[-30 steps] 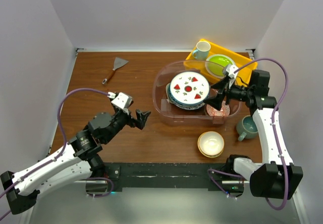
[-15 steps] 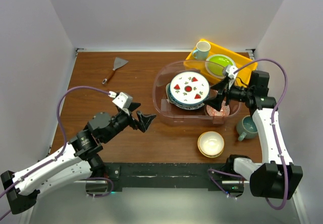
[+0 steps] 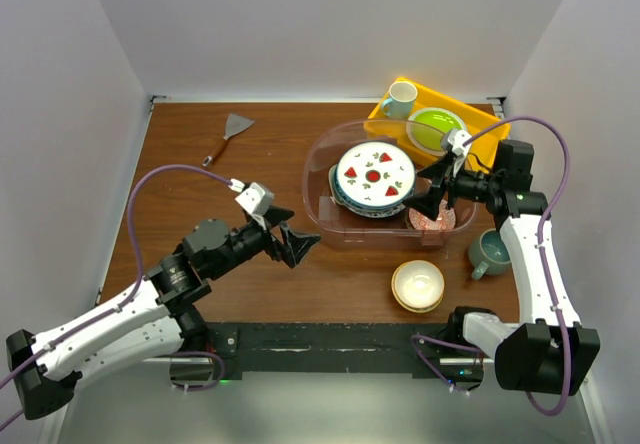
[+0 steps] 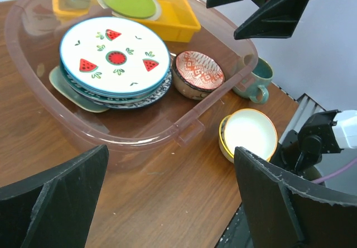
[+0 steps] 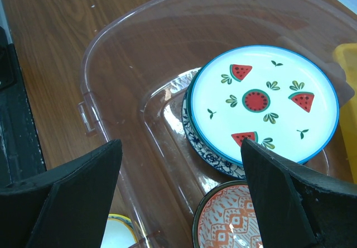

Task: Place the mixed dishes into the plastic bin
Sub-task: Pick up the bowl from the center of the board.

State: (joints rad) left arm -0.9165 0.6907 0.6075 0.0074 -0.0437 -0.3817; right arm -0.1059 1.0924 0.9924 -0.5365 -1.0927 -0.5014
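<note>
Plates (image 3: pixel 374 174) lie stacked in the bin (image 3: pixel 307 179), with the red bowl (image 4: pixel 199 74) to their right. The tan bowl (image 3: pixel 417 284) and mug (image 3: pixel 490 252) wait on the desk (image 3: pixel 260 144), near right. Your right fingers (image 3: pixel 428 196), over the red bowl, and left fingers (image 3: pixel 303 246) are spread wide and empty.

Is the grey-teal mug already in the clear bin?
No, the mug stands outside the bin, off its near right corner, close to the tan bowl.
</note>
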